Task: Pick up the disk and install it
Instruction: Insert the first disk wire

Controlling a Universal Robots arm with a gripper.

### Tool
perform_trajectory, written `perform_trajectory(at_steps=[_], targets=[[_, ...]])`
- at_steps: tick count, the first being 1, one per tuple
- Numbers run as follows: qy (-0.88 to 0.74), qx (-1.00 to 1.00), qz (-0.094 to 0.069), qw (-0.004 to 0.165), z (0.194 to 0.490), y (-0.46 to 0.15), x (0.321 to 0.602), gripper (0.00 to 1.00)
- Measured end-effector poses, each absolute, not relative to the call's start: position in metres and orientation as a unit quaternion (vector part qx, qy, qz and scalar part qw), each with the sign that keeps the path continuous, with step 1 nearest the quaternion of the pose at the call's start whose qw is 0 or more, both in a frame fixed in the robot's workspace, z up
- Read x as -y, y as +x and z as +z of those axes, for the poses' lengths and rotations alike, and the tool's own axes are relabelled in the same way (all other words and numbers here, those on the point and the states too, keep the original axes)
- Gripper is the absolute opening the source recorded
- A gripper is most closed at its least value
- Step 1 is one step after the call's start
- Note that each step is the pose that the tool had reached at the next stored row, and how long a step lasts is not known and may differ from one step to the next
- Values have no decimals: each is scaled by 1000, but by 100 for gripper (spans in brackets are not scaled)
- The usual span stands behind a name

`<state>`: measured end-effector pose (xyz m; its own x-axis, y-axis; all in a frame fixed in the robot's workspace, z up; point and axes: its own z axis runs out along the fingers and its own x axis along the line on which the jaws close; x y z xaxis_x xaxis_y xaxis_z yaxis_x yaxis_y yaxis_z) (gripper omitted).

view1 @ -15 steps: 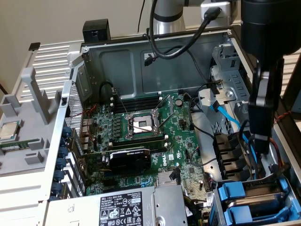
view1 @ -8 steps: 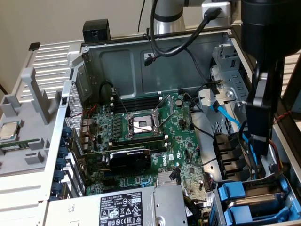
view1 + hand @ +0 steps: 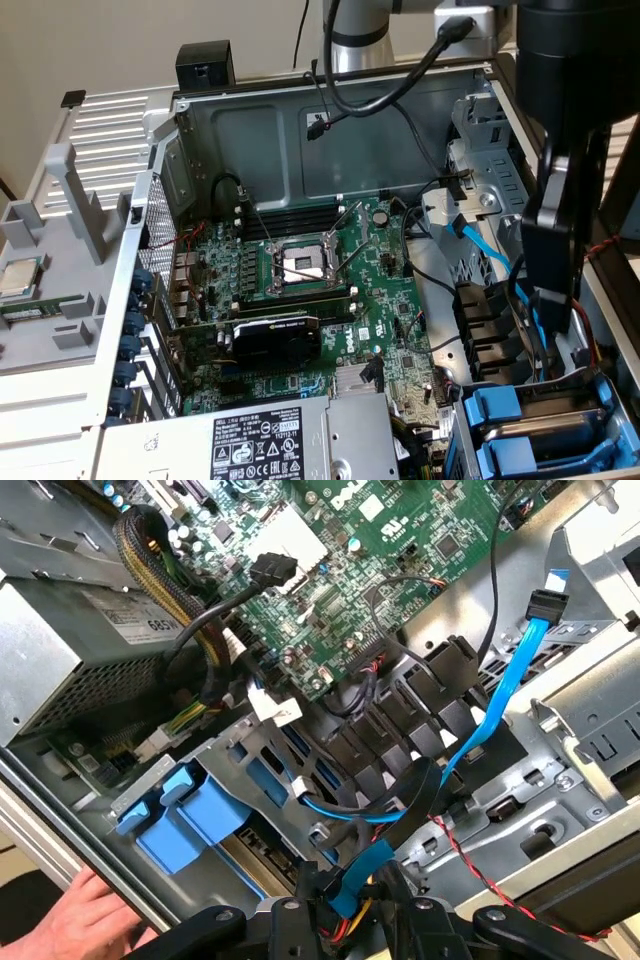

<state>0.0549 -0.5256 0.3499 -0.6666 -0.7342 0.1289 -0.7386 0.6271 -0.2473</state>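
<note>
Looking down into the open computer case [image 3: 300, 110], I have the pincer [image 3: 355, 920] hanging over the side of the case on the exterior view's right. It is above the drive cage [image 3: 600, 395] and the cables strung around it. Its jaws stand apart and grip nothing. A blue data cable [image 3: 500, 695] and a red-and-black twisted wire [image 3: 480, 865] run past beyond the gap, and as far as I can judge neither lies in it.

I cannot see the metal body or the label of the disk. Two blue carrier fronts [image 3: 497, 405] sit stacked in the mouth of the drive cage, close beside the grey power supply [image 3: 280, 440]. I judge the disk to be behind one of them, but I cannot tell which.

What matters here is the direction from the pincer to those fronts. In the exterior view they lie below it and a little toward the exterior view's left, in the near corner of the case. The fronts face up, out of the open side of the case, so each carrier's long axis runs down into the cage, away from the open side and toward the case floor. This arm is the only one here.

In the wrist view a person's hand [image 3: 85, 925] rests on the case rim just beside that cage.
</note>
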Motion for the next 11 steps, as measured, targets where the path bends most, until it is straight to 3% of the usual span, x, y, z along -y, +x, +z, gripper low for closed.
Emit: perform_trajectory(at_steps=[11], targets=[[404,904,141,8,348,57,523,35]])
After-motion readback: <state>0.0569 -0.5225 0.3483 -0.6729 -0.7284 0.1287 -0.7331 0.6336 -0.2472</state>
